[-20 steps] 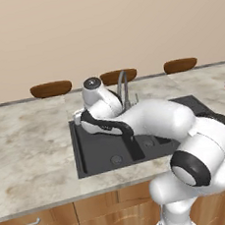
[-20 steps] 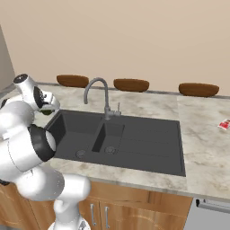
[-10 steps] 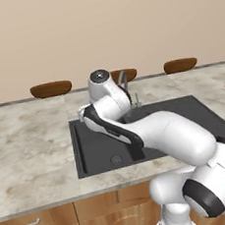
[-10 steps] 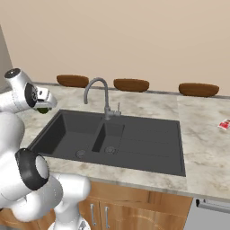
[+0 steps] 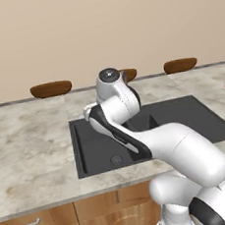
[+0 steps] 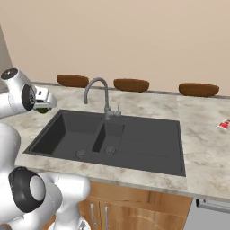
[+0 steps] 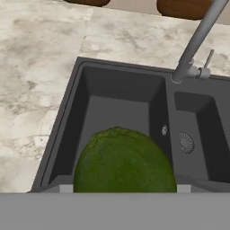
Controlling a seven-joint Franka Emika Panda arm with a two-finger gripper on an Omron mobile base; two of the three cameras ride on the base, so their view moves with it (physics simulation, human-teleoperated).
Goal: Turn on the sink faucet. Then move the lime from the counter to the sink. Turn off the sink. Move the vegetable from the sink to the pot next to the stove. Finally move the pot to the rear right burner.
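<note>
Lime (image 7: pixel 124 160) sits right at the claw (image 6: pixel 43 102), filling the low centre of the hand view; claw appears closed around it, carried in the air, with the fingertips showing on either side of the fruit. In the right base view a dark green edge shows just under the hand, above the counter (image 6: pixel 203 134) beside the sink's left rim. Held high and clear, judged so it can pass over the rim and be let down into the sink (image 7: pixel 116 108), whose large left basin lies directly ahead of the lime in the hand view. That basin looks bare: dark floor, a drain (image 5: pixel 116 159) visible, nothing lying in it. The smaller basin beside it holds only its own strainer (image 7: pixel 186 142). Faucet (image 6: pixel 99 93) arches over the divider, its lever to the side; cannot tell whether water runs. Three brown seat backs stand behind the counter's far edge. Judged stage: mid-carry, lime not yet released.
</note>
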